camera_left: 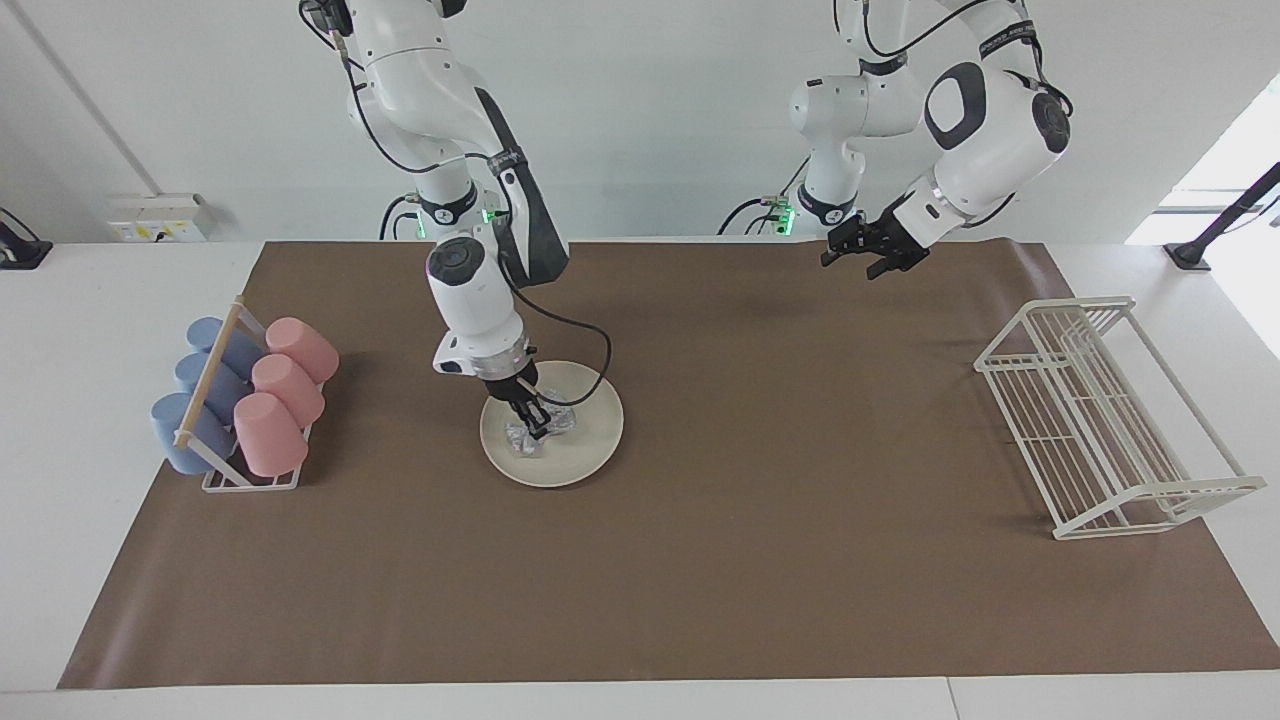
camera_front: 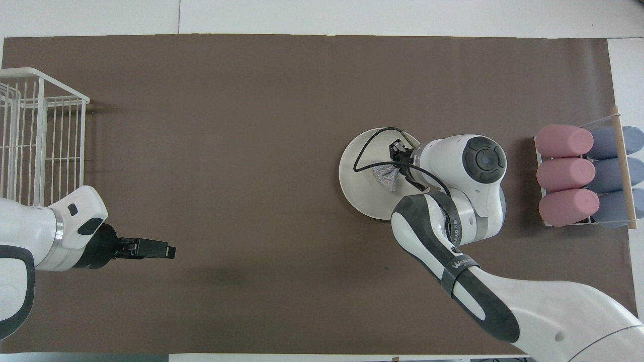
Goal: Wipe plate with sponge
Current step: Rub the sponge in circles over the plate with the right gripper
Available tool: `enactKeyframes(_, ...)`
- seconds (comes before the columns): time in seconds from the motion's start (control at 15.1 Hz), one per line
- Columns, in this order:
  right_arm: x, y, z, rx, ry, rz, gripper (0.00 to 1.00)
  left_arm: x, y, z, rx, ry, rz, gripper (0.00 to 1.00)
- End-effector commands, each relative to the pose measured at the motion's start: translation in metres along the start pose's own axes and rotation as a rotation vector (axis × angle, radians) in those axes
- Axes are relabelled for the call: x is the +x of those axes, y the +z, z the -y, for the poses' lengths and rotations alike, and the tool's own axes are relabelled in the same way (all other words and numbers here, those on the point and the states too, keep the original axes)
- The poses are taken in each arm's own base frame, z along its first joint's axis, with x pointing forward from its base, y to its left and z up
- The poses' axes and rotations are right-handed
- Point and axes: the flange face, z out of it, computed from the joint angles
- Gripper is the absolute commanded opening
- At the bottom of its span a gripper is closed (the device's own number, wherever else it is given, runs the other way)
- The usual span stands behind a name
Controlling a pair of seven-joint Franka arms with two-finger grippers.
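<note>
Silvery sponge point(camera_left: 541, 428) under right tool point(camera_left: 533, 418), on plate point(camera_left: 590, 440).

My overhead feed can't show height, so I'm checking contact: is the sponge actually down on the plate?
Observer: Yes. In the facing view the right hand holds the sponge down on the plate, near its middle.
Operator: The arm hides the plate's edge toward the cups. Is anything there?
Observer: No, that edge shows bare.
Operator: And the left hand?
Observer: The left hand is moving up in the air over the mat, holding nothing.
</note>
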Motion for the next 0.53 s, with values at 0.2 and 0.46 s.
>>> enactKeyframes(0.2,-0.034,0.023,-0.002,-0.020,0.049,0.011,0.00,0.009,-0.003,0.000,0.118,-0.101,-0.041,1.00)
enactKeyframes(0.46,-0.077,0.028,0.009,-0.003,0.114,0.018,0.00,0.010,-0.003,-0.001,0.121,-0.109,-0.044,1.00)
